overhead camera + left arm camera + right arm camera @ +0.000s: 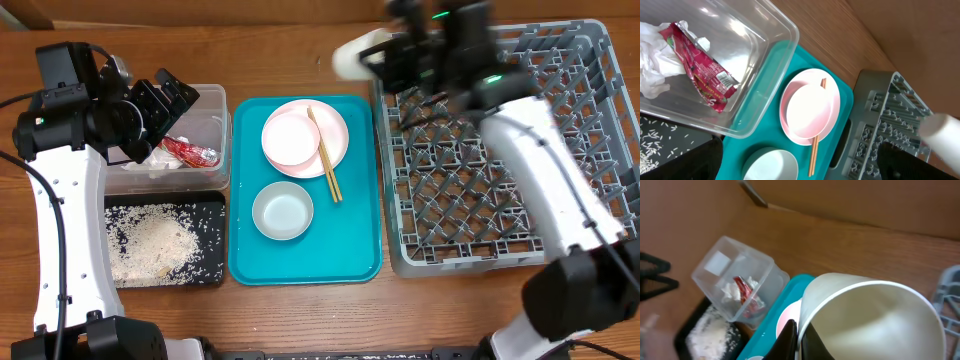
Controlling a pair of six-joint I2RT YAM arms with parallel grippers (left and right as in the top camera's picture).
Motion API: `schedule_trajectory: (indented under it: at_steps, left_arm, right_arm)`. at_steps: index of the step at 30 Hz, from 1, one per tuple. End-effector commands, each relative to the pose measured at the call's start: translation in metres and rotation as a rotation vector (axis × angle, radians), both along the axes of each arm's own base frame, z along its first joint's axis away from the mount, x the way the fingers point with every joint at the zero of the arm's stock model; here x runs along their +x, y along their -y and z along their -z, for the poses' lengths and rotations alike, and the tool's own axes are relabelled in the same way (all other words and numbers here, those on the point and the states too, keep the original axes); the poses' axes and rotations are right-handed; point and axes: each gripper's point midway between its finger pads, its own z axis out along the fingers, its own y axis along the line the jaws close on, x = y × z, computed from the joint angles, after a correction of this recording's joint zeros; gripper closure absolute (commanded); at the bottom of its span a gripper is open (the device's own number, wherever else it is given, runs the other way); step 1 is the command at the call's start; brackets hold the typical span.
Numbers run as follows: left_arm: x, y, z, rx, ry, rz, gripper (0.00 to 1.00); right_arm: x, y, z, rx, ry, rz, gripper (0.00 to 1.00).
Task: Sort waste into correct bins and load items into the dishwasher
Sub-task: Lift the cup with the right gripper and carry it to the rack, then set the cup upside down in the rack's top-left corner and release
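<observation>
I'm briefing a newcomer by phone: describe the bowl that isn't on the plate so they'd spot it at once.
Find the teal tray left of the grey rack. The pale bowl sits directly on the tray's near end, alone. The other bowl lies farther back on the pink plate, with chopsticks beside it.

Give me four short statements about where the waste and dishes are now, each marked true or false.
1. The red-and-white crinkled wrapper lies inside the clear rectangular plastic tub. True.
2. The loose white rice grains lie in the clear tub. False: they are in the shallow black rectangular tray.
3. The right gripper is shut on the small white cup. True.
4. The thin wooden chopsticks lie in the black tray. False: they rest across the round pale pink plate on the teal tray.
</observation>
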Motion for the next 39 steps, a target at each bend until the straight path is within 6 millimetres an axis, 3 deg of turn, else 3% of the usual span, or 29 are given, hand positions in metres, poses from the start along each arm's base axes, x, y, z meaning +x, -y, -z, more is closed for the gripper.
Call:
schedule_trajectory:
  at_steps: [1, 5, 9, 16, 23, 31, 39]
  left_arm:
    - [0.003, 0.000, -0.006, -0.005, 0.017, 0.005, 0.00]
    - [0.003, 0.000, -0.006, -0.005, 0.017, 0.005, 0.00]
    - [0.003, 0.000, -0.006, -0.005, 0.017, 0.005, 0.00]
    - [0.003, 0.000, -0.006, -0.005, 0.016, 0.005, 0.00]
    - [0.003, 0.000, -0.006, -0.004, 0.017, 0.005, 0.00]
    - [0.003, 0.000, -0.006, -0.005, 0.016, 0.005, 0.00]
    - [0.003, 0.000, -0.006, -0.004, 0.017, 0.005, 0.00]
  right_arm:
    - [-0.010, 0.029, -0.025, 0.249, -0.030, -0.208, 0.96]
    - [-0.001, 0.064, -0.023, 0.330, -0.038, -0.223, 0.96]
    - [0.008, 0.082, -0.011, 0.363, -0.059, -0.217, 0.96]
    - [0.009, 0.071, 0.014, 0.488, -0.085, -0.394, 0.96]
    - [0.028, 0.076, 0.052, 0.481, -0.120, -0.354, 0.96]
    - [0.032, 0.074, 0.060, 0.478, -0.111, -0.360, 0.96]
    - [0.039, 0.071, 0.084, 0.467, -0.144, -0.337, 0.96]
